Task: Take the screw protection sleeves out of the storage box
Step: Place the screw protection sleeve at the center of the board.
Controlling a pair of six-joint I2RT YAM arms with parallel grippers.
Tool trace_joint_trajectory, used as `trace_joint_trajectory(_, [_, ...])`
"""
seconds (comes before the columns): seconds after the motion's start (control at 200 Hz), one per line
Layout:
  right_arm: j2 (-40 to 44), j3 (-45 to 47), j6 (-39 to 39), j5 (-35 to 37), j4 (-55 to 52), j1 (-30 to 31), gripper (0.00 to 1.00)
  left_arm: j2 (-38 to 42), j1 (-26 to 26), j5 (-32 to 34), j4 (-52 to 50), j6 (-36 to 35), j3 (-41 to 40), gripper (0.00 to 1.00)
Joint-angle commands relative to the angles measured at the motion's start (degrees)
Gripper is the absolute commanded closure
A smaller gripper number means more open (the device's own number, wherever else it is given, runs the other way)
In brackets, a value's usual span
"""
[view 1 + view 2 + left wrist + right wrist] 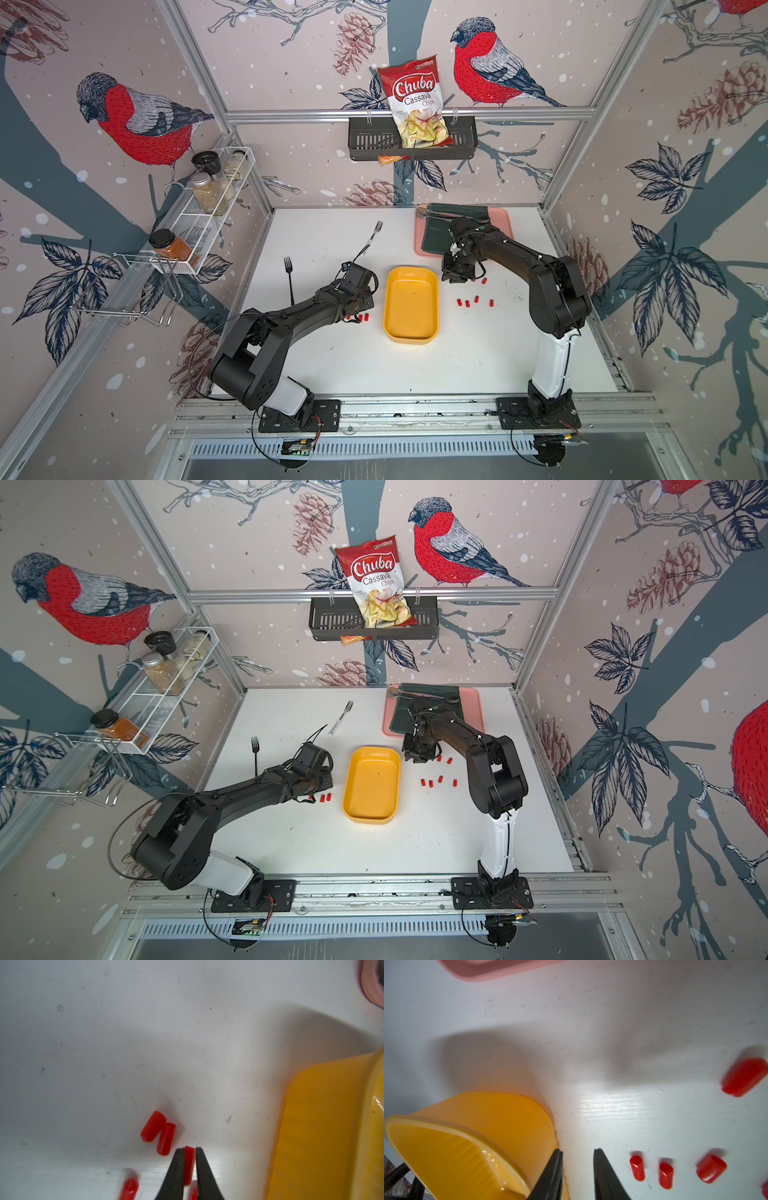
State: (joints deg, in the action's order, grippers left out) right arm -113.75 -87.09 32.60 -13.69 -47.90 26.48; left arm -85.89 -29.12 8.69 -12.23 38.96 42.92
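The yellow storage box [411, 271] [376, 750] stands mid-table, and no sleeve shows inside it in both top views. Red screw protection sleeves lie on the table to its left [361, 318] [325, 798] and to its right [467, 303] [431, 783]. My left gripper [189, 1148] is low over the left group, slightly open over one sleeve [189, 1159]; two sleeves [153, 1126] lie just beside it. My right gripper [578, 1150] stands open by the box's far right corner [488, 1115], with nothing between its fingers. Several sleeves [637, 1168] lie beside it.
A pink tray [505, 216] with a dark green cloth [436, 239] sits at the back right, behind the right arm. A black fork [287, 266] and a silver fork [376, 230] lie at the back left. A black basket [365, 141] with a chips bag hangs on the back wall.
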Motion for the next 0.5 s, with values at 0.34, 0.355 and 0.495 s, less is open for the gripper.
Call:
trace_joint_trajectory(0.34, [1.2, 0.4, -1.1, 0.9, -0.6, 0.1, 0.69, 1.2, 0.0, -1.0, 1.1, -0.4, 0.8, 0.80])
trace_joint_trajectory(0.355, [1.3, 0.4, -1.1, 0.9, -0.6, 0.1, 0.69, 1.4, 0.0, -1.0, 1.0, -0.3, 0.8, 0.80])
trace_joint_trajectory(0.495, [1.3, 0.6, -1.1, 0.9, -0.6, 0.1, 0.69, 2.7, -0.1, -1.4, 0.5, -0.3, 1.2, 0.80])
